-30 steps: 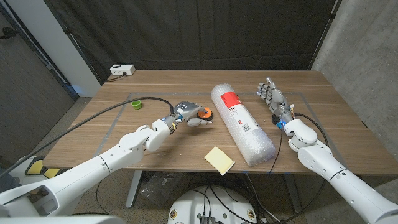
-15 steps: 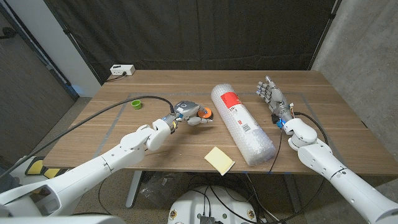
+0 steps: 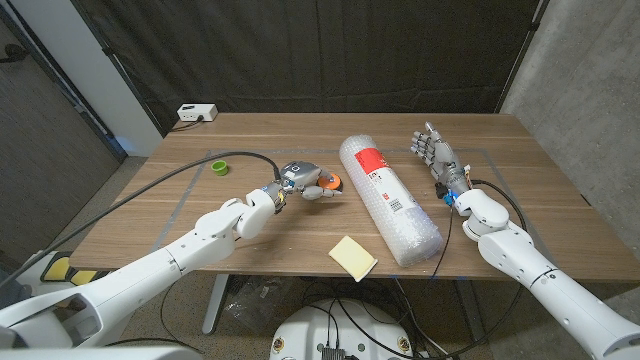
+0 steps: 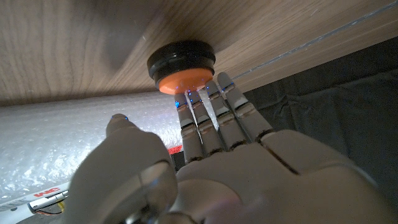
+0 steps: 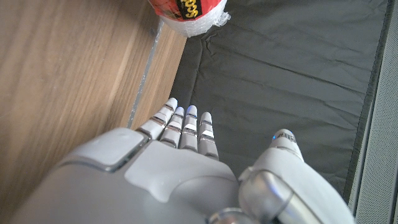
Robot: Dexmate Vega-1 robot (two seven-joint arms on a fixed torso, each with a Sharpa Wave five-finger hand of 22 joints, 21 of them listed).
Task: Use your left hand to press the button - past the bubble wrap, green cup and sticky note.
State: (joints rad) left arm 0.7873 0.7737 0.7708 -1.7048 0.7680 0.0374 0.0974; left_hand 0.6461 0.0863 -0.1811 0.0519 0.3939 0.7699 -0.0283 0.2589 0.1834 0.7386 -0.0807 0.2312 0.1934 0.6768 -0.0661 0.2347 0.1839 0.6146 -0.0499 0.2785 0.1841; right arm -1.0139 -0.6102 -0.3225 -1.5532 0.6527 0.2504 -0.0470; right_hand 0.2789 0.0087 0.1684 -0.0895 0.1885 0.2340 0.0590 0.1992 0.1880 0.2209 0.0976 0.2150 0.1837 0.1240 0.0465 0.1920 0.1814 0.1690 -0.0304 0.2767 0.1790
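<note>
The button (image 3: 333, 182), an orange cap on a black base (image 4: 181, 64), sits mid-table just left of the bubble wrap roll (image 3: 390, 198). My left hand (image 3: 304, 183) is right beside it, fingers (image 4: 211, 109) straight and together, their tips at the orange cap; it holds nothing. The bubble wrap (image 4: 62, 143) lies close to the right of the hand. A small green cup (image 3: 218, 168) stands further left. A yellow sticky note (image 3: 352, 257) lies near the front edge. My right hand (image 3: 440, 160) stands upright right of the roll, fingers (image 5: 183, 127) spread and holding nothing; the roll's end (image 5: 186, 9) shows beyond it.
A white power box (image 3: 197, 112) sits at the table's back left edge. A black cable (image 3: 170, 180) runs along my left arm across the table. Thin tape lines (image 3: 500, 160) mark the wood. A dark curtain hangs behind the table.
My left hand has edged slightly closer to the button. The right hand and the other things have stayed put.
</note>
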